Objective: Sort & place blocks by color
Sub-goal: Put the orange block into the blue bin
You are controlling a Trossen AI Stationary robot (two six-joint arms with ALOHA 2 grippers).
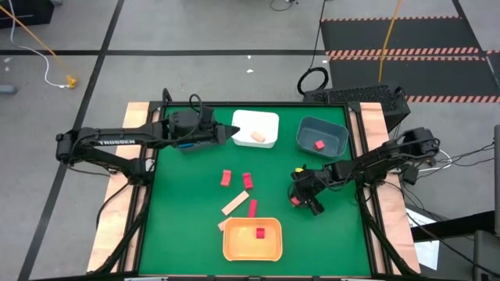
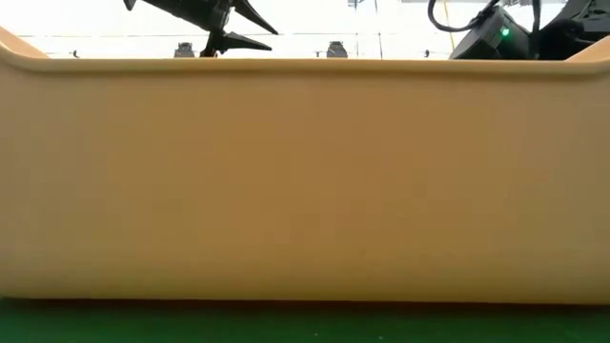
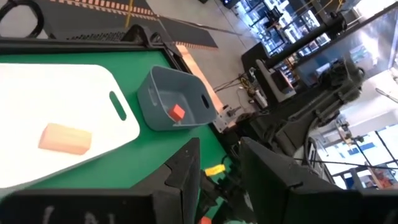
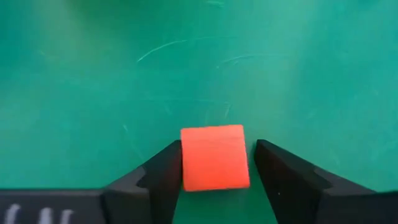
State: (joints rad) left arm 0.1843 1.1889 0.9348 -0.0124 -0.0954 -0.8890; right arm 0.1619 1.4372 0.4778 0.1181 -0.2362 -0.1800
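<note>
The right gripper [image 4: 214, 165] is low over the green counter [image 1: 195, 199] at its right side, fingers spread around a small red wooden cube [image 4: 214, 157]; one touches it, the other stands just apart. This looks like a pick: closing comes next, I judge. The left gripper [image 1: 228, 135] hovers open beside the white bin [image 1: 269, 119]. The orange bin [image 2: 305, 181] blocks the low view.

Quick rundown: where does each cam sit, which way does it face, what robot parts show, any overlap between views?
High: overhead, facing straight down on the green table mat; both dark arms show.
Low: table height, facing level; the orange plastic bin fills it, arm parts above its rim.
Left wrist: on the left arm, facing the white plastic tray and grey plastic bin; own fingers show.
Right wrist: facing down; right hand straddles a small red wooden cube.
Shared: high and left wrist both show the grey bin's red block.
</note>
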